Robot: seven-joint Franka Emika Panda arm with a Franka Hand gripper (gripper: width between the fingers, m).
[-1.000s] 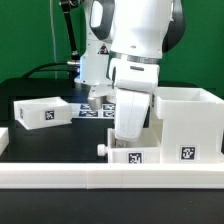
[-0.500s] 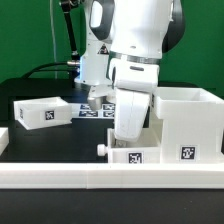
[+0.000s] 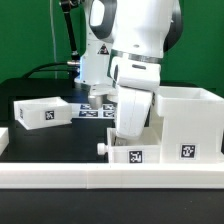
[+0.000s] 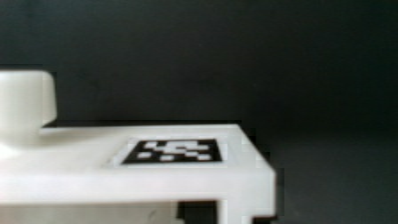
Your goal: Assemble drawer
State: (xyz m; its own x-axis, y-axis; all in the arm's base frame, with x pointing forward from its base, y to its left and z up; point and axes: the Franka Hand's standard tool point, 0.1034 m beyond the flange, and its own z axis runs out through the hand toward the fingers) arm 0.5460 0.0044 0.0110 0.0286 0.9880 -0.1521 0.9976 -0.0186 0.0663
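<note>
White gripper (image 3: 126, 138) of mine hangs low; I cannot tell if its fingers are apart or together. Right under it sits a small tray (image 3: 135, 156) with a knob (image 3: 102, 150). The big drawer box (image 3: 190, 122) stands just beside it.

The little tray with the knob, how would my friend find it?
Find the big white housing at the exterior view's right. Close beside it, under the robot arm, sits the small tray. Unlike the other tray, alone at the exterior view's left, it shows a round knob sticking out.
</note>
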